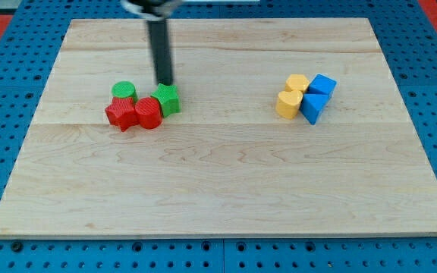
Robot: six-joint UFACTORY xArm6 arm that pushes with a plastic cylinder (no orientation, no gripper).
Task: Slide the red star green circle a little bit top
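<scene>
The red star (120,115) lies at the left of the board. The green circle (123,91) touches it from above. A red round block (149,113) sits right of the star, touching it. A green star-like block (168,99) sits up and right of that one. My tip (165,82) stands just above the green star-like block's top edge, to the right of the green circle. The rod rises from there to the view's top.
A second cluster lies at the right: two yellow blocks (288,103) (297,82) and two blue blocks (323,85) (313,108), all touching. The wooden board (218,189) rests on a blue pegboard surface.
</scene>
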